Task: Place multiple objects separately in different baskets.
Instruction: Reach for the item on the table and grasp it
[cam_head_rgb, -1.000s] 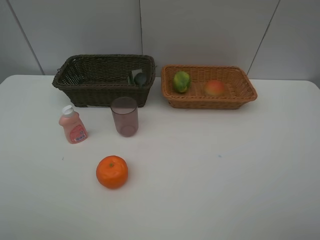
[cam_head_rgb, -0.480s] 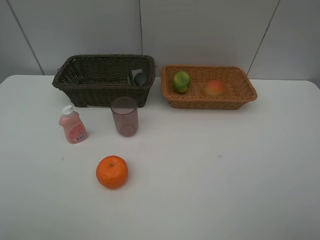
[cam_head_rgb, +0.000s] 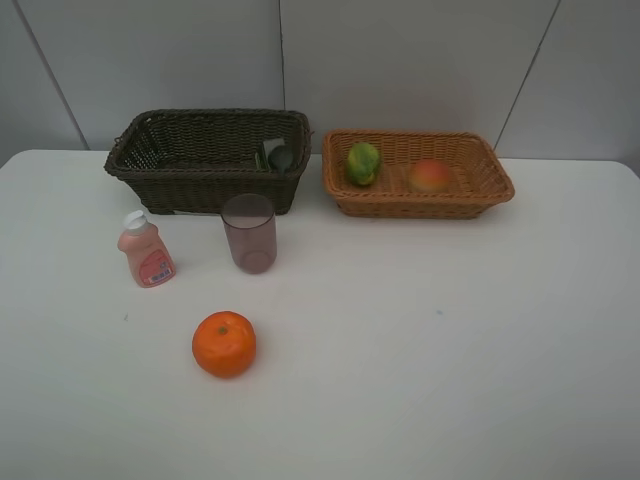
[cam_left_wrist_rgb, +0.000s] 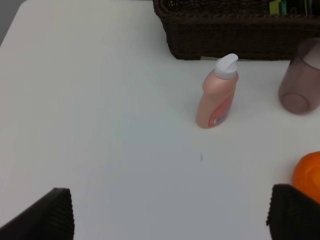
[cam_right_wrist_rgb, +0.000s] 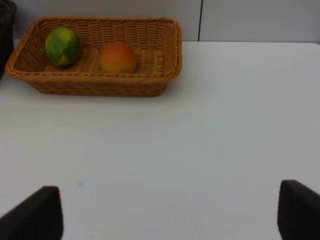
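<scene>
Nothing moved. Left gripper (cam_left_wrist_rgb: 170, 216), right gripper (cam_right_wrist_rgb: 170, 212): my fingers wide apart, empty. Pink bottle (cam_left_wrist_rgb: 217, 95), frame left, likely next: best gripped squarely below cap, kept upright to dark basket (cam_left_wrist_rgb: 225, 35).

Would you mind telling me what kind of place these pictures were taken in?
Most likely a lab test bench, not a home: a white table against plain grey wall panels, with a dark wicker basket, a tan wicker basket and an orange set out like props.

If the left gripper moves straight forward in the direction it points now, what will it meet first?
Probably the pink bottle, standing upright slightly off the centre line of the open left gripper; behind it stands the dark basket. Depth is hard to judge.
</scene>
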